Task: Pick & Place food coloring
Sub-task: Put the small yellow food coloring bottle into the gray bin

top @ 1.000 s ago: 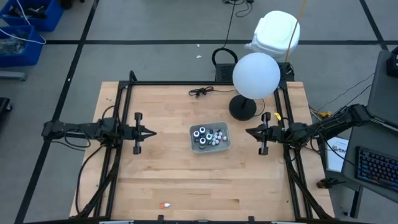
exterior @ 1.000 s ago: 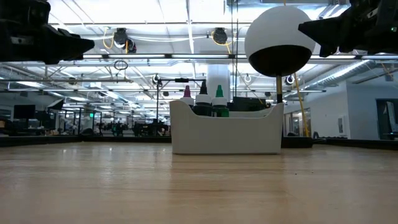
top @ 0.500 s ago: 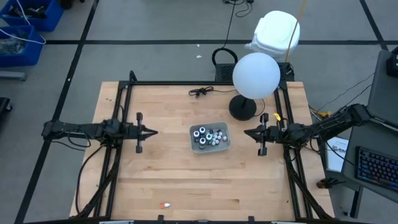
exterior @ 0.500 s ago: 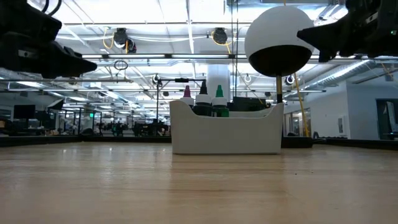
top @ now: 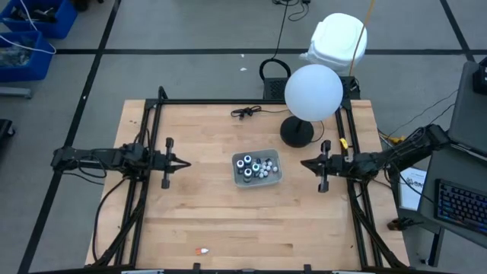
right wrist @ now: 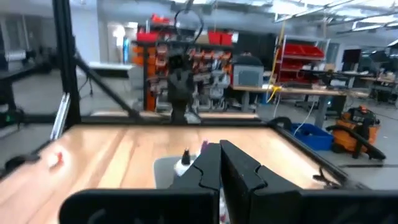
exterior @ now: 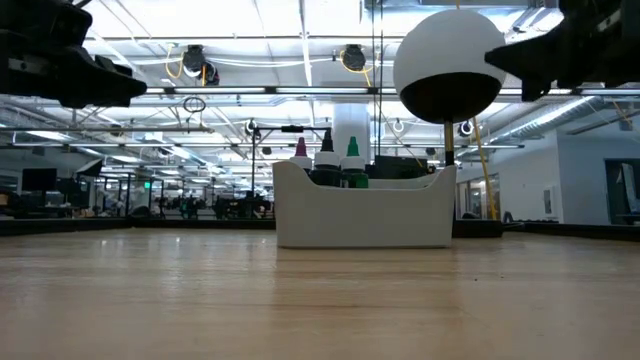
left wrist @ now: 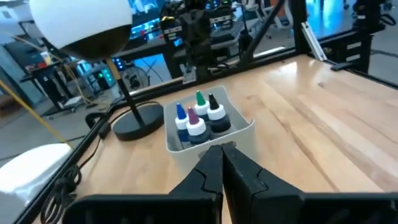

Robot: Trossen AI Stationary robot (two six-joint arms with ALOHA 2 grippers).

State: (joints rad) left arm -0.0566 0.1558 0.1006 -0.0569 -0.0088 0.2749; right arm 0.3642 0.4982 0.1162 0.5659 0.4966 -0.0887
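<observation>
The food coloring bottles [top: 254,165] stand upright in a grey rectangular tray [top: 277,178] at the table's middle. In the left wrist view the bottles [left wrist: 199,118] show white collars and blue, green, purple and black tips. In the low view their tips [exterior: 326,152] rise above the tray wall [exterior: 362,218]. My left gripper [top: 187,162] hovers left of the tray, shut, pointing at it; its own view shows the gripper [left wrist: 221,150] shut. My right gripper [top: 303,163] hovers right of the tray, also shut; its wrist view shows the gripper [right wrist: 219,152] with a bottle [right wrist: 184,163] beyond.
A lamp with a white globe [top: 313,91] and a black round base [top: 297,133] stands just behind the right gripper. A black cable [top: 245,112] lies near the far edge. A small orange scrap [top: 202,250] lies near the near edge. Black frame rails [top: 144,190] run along both sides.
The left gripper has sunk a little, as the low view shows. The right gripper has stayed nearly in place. Both have stayed shut, and the tray and bottles have not moved.
</observation>
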